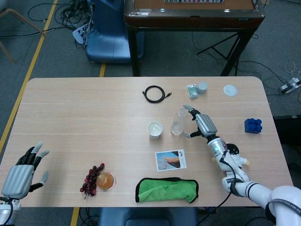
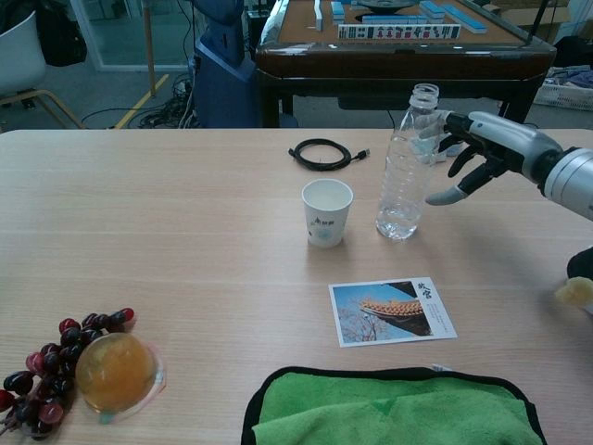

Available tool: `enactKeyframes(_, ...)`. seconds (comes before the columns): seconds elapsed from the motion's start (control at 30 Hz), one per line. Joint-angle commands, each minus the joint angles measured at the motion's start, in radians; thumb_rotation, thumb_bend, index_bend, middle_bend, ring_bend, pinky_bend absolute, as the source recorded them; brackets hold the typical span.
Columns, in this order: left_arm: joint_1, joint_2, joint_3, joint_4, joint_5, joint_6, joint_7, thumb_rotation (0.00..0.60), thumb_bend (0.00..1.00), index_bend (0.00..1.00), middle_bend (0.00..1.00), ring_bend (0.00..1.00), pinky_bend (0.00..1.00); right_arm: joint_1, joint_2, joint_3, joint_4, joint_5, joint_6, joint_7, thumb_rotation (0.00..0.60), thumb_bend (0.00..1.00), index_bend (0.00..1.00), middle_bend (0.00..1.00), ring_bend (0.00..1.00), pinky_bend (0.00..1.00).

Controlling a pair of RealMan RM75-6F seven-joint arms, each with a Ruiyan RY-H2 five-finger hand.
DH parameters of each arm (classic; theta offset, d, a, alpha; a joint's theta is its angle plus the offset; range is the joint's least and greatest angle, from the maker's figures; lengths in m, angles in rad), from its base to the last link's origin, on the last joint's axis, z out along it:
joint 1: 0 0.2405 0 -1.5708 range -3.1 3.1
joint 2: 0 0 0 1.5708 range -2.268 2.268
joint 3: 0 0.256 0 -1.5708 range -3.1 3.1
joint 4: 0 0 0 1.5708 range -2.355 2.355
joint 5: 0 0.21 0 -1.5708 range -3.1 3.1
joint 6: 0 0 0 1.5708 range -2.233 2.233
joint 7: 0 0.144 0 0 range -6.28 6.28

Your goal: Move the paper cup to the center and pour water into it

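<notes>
Two hands show at a long, pale wood-grain table (image 1: 84,108) with rounded corners, standing on a grey floor marked with yellow tape lines. Near the table's middle a white paper cup (image 2: 327,211) stands upright with its mouth open, and just to its right a clear water bottle (image 2: 405,167) stands uncapped, leaning very slightly, with a little water at its base. The right hand (image 2: 482,148) sits just beside the bottle's upper part with its fingers spread apart; one fingertip looks to be at or very near the bottle's neck, but whether it touches cannot be told, and the hand grips nothing. The left hand (image 1: 21,172) is held above the table's near left corner, fingers splayed and holding nothing. Behind the cup lies a coiled black cable (image 2: 321,153). In front of it lies a photo card (image 2: 393,311) showing a roofed building, and nearer still a green cloth (image 2: 389,408) edged in black. At the near left sit a bunch of dark red grapes (image 2: 42,366) and an orange fruit in clear wrap (image 2: 116,373), touching each other. On the far right side of the table are a small wrapped packet (image 1: 191,90), a grey cap (image 1: 202,87), a clear round lid (image 1: 230,90) and a blue toy block (image 1: 253,125); a plush toy (image 1: 233,157) sits near the right forearm. Beyond the table stand a dark wooden mahjong table (image 2: 398,42), a blue chair and tangled floor cables (image 1: 66,16).
</notes>
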Motion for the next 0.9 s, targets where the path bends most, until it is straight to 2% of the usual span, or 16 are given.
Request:
enactKeyframes(0.03,0.0,0.0,0.0,0.001,-0.001,-0.001,0.0,0.6,0.38,0.19,0.0,0.0,0.18,-0.022,0.037,0.007,-0.047,0.016,0.024,-0.051,0.6,0.0,0.06,0.09,0.16,0.36)
enactKeyframes(0.23,-0.002,-0.005,0.001,0.005,-0.003,-0.006,0.005,0.6,0.38,0.19,0.0,0.0,0.18,-0.082,0.13,0.007,-0.168,0.046,0.093,-0.192,0.6,0.0,0.06,0.1,0.16,0.36)
enactKeyframes(0.43,-0.006,-0.017,0.003,0.017,0.012,-0.004,-0.003,0.6,0.38,0.19,0.0,0.0,0.18,-0.176,0.255,-0.03,-0.319,0.044,0.196,-0.339,0.6,0.0,0.06,0.14,0.16,0.36)
enactKeyframes(0.67,-0.009,-0.04,0.006,0.048,0.036,0.003,-0.021,0.6,0.38,0.19,0.0,0.0,0.18,-0.304,0.379,-0.104,-0.467,-0.019,0.357,-0.471,0.6,0.0,0.09,0.17,0.16,0.36)
enactKeyframes(0.9,-0.009,-0.05,0.006,0.059,0.037,0.006,-0.028,0.6,0.38,0.19,0.0,0.0,0.19,-0.432,0.45,-0.175,-0.581,-0.076,0.512,-0.589,0.6,0.0,0.11,0.17,0.16,0.36)
